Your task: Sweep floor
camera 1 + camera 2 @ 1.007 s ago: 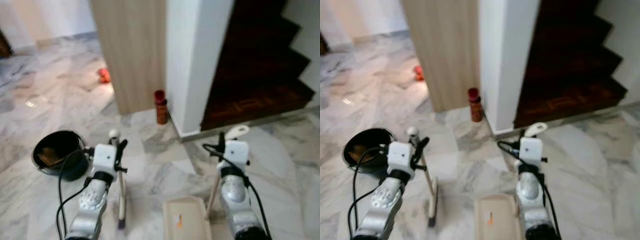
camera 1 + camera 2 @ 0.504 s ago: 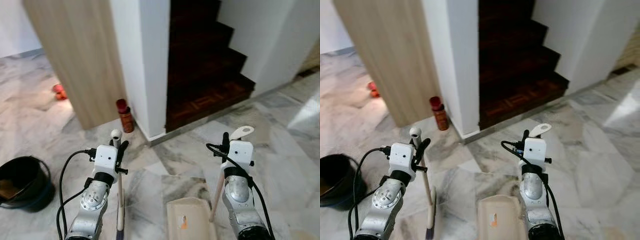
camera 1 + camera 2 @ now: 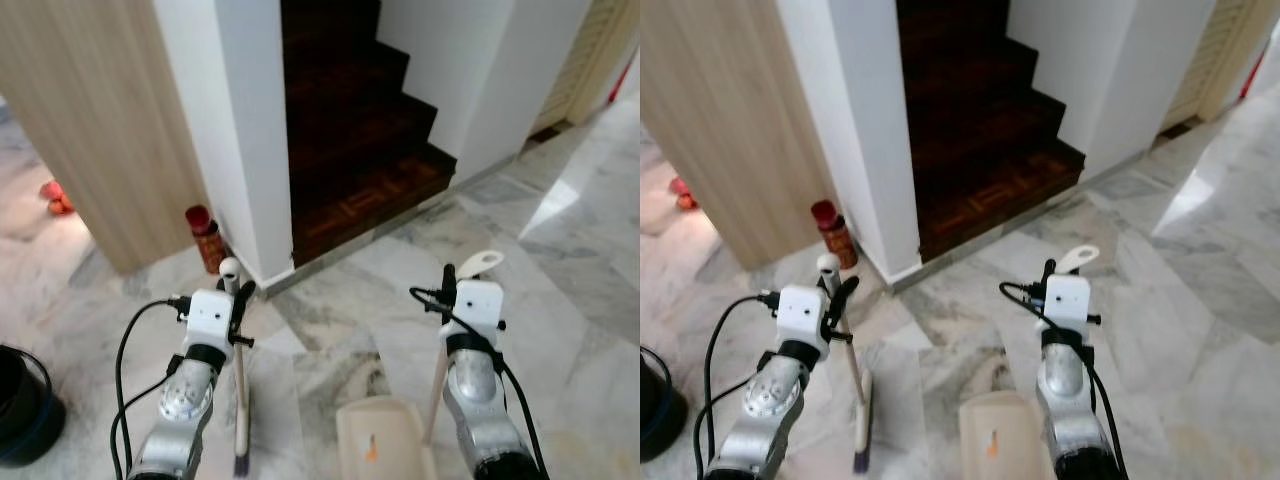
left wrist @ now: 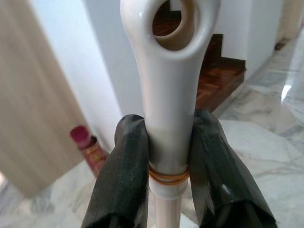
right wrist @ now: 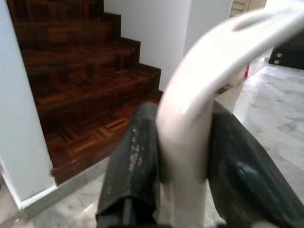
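A robot stands on a grey-and-white marble floor point(image 3: 560, 270), looking down at its two silver arms. The left gripper point(image 4: 168, 156) has its two black fingers point(image 4: 124, 171) pressed against either side of a white broom handle point(image 4: 168, 95), just below the round hole at the handle's top and just above a thin orange band. The broom point(image 3: 240, 400) stands nearly upright in front of the left arm, with its narrow head point(image 3: 862, 435) resting on the floor near the robot's feet.

The right gripper point(image 5: 183, 156) pinches the curved white handle point(image 5: 209, 66) of a dustpan, one black finger on each side. The beige dustpan point(image 3: 385, 445) sits low on the floor between the two arms, closer to the right one, with a small orange mark on its surface.

Ahead rises a dark wooden staircase point(image 3: 350, 150), its bottom step meeting the marble. A white wall point(image 3: 235, 120) stands to the left of the stairs, with a pale wood panel point(image 3: 90, 120) beyond it. A red bottle point(image 3: 207, 238) stands on the floor at the foot of the white wall's corner. A dark bucket point(image 3: 22, 410) sits at the far left edge of the floor.
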Robot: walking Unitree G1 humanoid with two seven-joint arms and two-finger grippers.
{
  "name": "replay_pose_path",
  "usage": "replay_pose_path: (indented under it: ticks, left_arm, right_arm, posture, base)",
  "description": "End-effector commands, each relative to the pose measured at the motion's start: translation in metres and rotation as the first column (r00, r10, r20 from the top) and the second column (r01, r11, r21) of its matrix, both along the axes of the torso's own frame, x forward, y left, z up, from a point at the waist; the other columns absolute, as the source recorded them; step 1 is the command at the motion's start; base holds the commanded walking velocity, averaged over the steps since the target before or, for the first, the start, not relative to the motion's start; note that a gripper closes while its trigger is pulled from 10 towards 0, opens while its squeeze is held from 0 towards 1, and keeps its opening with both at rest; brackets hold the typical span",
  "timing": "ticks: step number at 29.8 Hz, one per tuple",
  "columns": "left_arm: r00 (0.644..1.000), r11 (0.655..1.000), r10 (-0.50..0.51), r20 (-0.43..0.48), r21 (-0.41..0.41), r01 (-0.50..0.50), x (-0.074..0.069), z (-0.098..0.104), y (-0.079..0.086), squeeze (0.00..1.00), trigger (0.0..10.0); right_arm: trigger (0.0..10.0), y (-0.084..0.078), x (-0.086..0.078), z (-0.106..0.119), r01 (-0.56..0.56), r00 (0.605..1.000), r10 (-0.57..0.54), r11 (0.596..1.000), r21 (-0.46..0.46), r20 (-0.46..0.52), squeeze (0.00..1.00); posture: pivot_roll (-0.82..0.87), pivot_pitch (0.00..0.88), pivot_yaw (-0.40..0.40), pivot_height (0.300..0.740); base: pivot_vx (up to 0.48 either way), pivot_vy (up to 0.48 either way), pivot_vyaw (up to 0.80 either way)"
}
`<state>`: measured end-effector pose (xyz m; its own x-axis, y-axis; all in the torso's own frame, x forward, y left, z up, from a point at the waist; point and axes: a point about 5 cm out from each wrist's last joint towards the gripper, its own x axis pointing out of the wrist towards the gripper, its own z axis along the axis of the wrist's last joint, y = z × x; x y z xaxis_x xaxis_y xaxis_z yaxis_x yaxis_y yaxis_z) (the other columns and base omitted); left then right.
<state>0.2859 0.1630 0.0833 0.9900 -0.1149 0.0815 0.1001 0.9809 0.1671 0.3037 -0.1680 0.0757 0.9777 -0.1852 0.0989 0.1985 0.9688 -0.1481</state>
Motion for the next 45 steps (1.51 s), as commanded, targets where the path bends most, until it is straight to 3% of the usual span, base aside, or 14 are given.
replay_pose_path:
  ticks: [1, 45]
  left_arm:
    - [0.999, 1.000, -0.008, 0.046, 0.006, 0.007, 0.0033, 0.0083, -0.0033, 0.00, 10.0]
    - [0.998, 1.000, 0.000, 0.055, -0.001, 0.000, 0.0034, 0.0084, -0.0032, 0.00, 10.0]
  right_arm:
    - [10.0, -0.0024, 0.0025, 0.0060, 0.013, 1.000, -0.013, 1.000, 0.013, 0.026, 0.00]
    - [10.0, -0.0026, 0.0033, 0.0077, 0.006, 0.999, -0.006, 1.000, 0.011, 0.032, 0.00]
  posture:
    - [0.09, 0.000, 0.051, 0.740]
    - [0.09, 0.004, 0.043, 0.740]
  base:
    - [0.000, -0.289, -0.80]
    - [0.000, -0.017, -0.80]
